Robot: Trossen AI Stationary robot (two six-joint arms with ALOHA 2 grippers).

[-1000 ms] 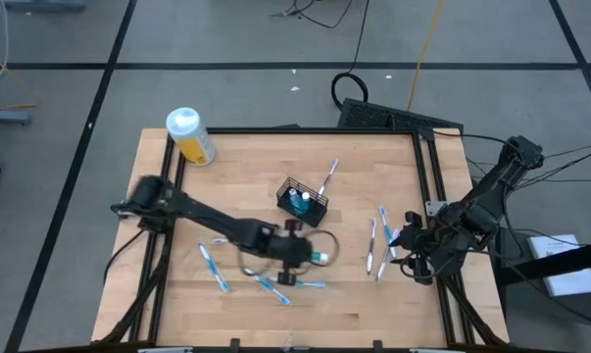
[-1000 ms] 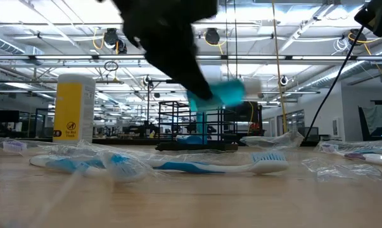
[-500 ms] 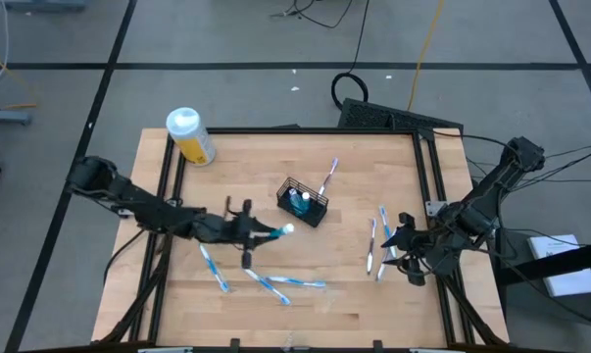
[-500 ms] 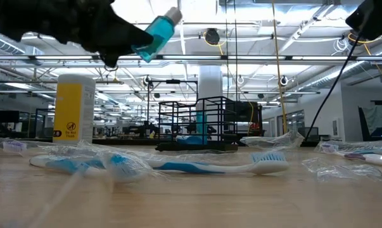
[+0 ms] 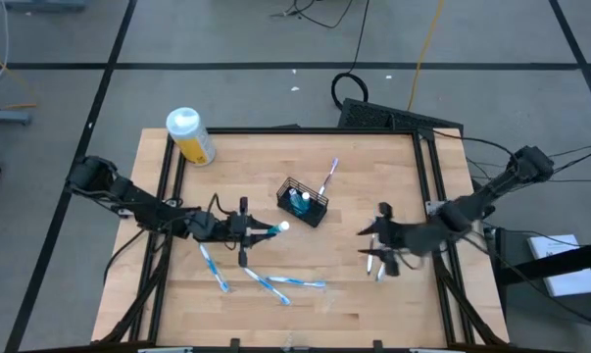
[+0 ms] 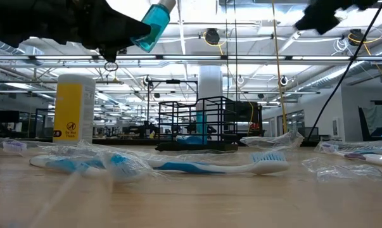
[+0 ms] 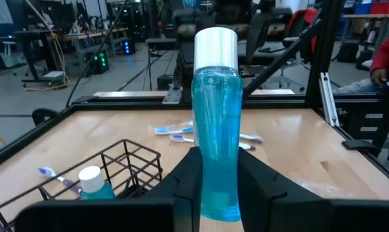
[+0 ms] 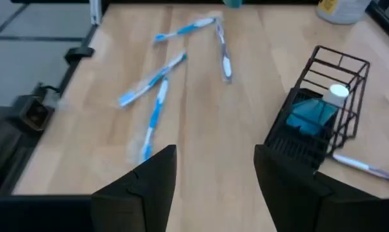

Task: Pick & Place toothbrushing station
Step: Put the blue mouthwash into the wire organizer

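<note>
My left gripper [image 5: 252,232] is shut on a teal tube with a white cap [image 5: 278,229], above the table's middle left. The black wire basket [image 5: 303,201] stands a little farther and to the right. It holds another teal tube [image 7: 93,185], and a toothbrush [image 5: 329,176] lies on the table just behind it. Loose toothbrushes [image 5: 275,285] lie on the near left of the table. My right gripper [image 5: 381,241] is open and empty above more toothbrushes [image 5: 372,259] at the table's right. My left gripper pinches the tube's lower end [image 7: 215,193] between its two fingers [image 7: 189,175]. The fingers come nearly level from the table's left and lie along the tube. The tube is lifted clear, its cap end [image 6: 165,6] pointing away from the gripper and tilted up.
A yellow bottle with a white cap [image 5: 189,135] stands at the far left corner. Toothbrushes in clear wrappers [image 6: 178,166] lie across the near part of the table. A black frame rail [image 5: 430,186] runs along the right edge.
My left gripper has drawn back toward the table's left edge and risen, carrying the teal tube up from just above the table, cap end now tilted up. My right gripper has moved toward the table's left, in over the toothbrushes on the right.
</note>
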